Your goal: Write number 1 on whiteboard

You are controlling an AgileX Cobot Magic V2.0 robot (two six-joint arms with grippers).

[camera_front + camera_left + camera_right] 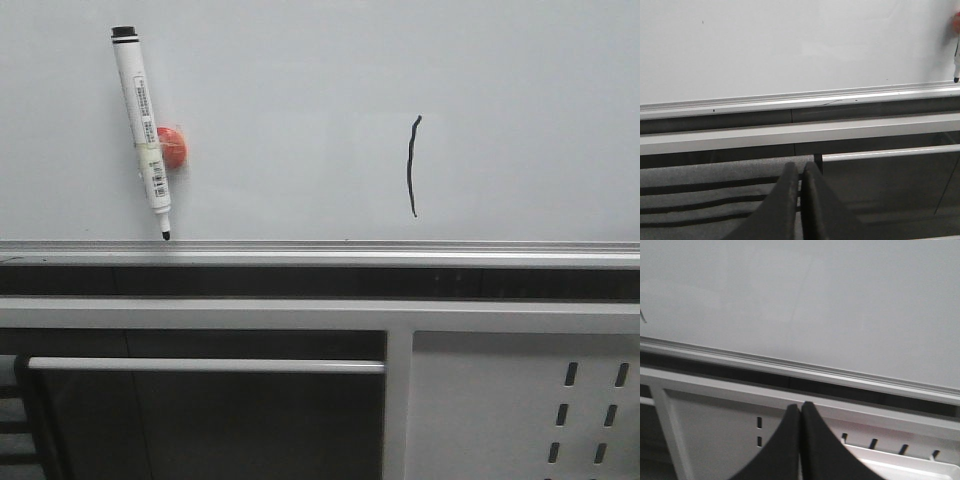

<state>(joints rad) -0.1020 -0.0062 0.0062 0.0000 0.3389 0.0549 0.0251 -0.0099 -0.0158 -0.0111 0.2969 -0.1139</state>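
We see the number 1 (413, 166) already drawn on the whiteboard (300, 90), at three o'clock from the parked marker (141, 126). Left gripper (801, 200) and right gripper (800, 440) hang pressed together, empty; nothing seems left.

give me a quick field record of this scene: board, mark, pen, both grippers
whiteboard: upright, glossy, silver rail along its bottom edge
number 1: thin black near-vertical stroke, right of centre, above the rail
marker: white, uncapped tip down on the rail, leaning against an orange-red magnet
left gripper: fingers shut, holding nothing, below the rail
right gripper: fingers shut, holding nothing
task state: stroke drawn, marker parked
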